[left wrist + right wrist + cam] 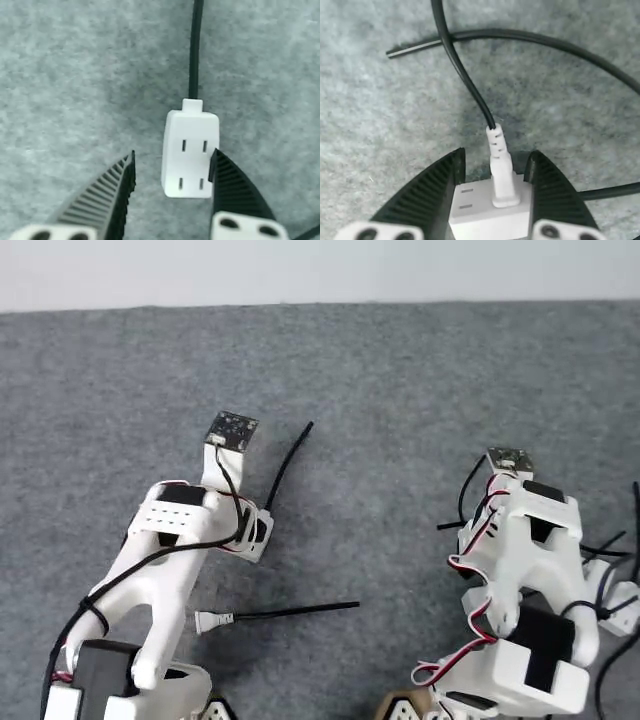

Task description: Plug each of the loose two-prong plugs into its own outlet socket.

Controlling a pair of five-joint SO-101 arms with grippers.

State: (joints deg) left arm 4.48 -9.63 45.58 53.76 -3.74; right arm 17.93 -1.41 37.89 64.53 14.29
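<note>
Risks skidding the empty outlet block (190, 145) on carpet (75, 75) if closed off-centre: left gripper (173, 154) wide open around it, one finger (227, 180) touching, gripping nothing; right gripper (496, 154) part open around the plugged outlet (475, 210); loose plug (206, 621) lying by left arm (150, 570) base.

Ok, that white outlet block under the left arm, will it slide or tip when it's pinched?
The outlet block looks like rigid plastic lying flat on the grey mat, so it likely won't tip or roll. It seems light, so a push may slide it. Its black cord looks stiff and could swivel it as the open left tool closes.
</note>
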